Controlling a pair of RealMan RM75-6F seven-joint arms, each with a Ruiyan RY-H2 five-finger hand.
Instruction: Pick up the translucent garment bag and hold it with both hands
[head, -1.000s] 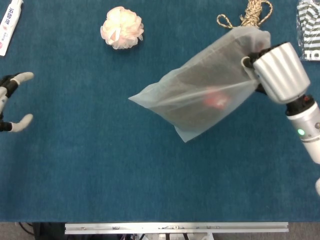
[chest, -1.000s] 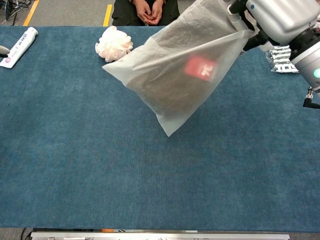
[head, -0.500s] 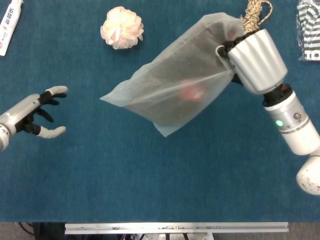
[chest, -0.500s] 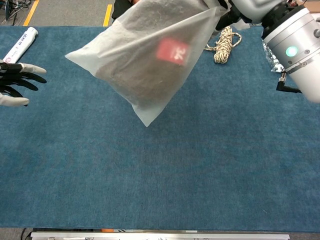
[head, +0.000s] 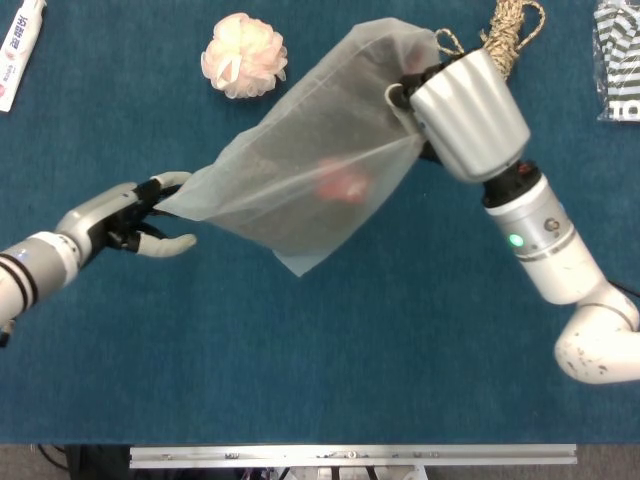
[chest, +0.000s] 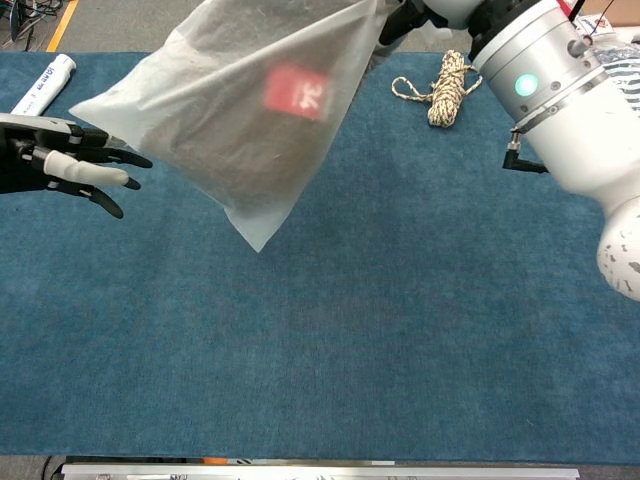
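The translucent garment bag (head: 300, 170) hangs off the table with a dark garment and a red label (chest: 297, 92) showing through it. My right hand (head: 405, 92) grips its upper right corner, mostly hidden behind the silver wrist cuff; in the chest view the right hand (chest: 400, 18) is at the top edge. My left hand (head: 140, 218) reaches in from the left with its fingers spread at the bag's (chest: 240, 110) left corner. The left hand (chest: 70, 165) holds nothing; I cannot tell whether a fingertip touches the film.
On the blue table (head: 300, 360) a pink bath puff (head: 244, 55) lies at the back left and a coiled rope (chest: 445, 88) at the back right. A toothpaste tube (head: 20, 50) lies at the far left, a striped cloth (head: 618, 60) at the far right.
My right arm has carried the bag leftward and higher. My left hand has come in from the left edge to the bag's left corner, fingers still spread.
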